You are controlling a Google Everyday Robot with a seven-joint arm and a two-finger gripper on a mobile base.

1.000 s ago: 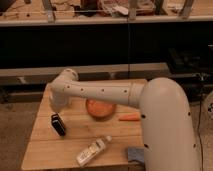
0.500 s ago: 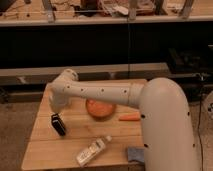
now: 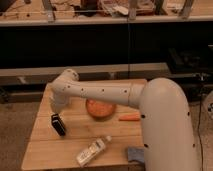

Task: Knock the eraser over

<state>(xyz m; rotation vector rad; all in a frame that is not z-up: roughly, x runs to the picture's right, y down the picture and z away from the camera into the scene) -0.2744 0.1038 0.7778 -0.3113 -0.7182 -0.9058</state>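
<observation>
Eraser (image 3: pixel 58 124) tilted as before, hand (image 3: pixel 56 110) pinched together just above it

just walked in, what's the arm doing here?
The robot's arm reaches across the wooden table, its gripper shut, right above the black eraser near the left edge. The eraser stands on end, leaning a bit, not yet knocked over. A white bottle lies nearer the front; an orange bowl sits mid-table.
</observation>
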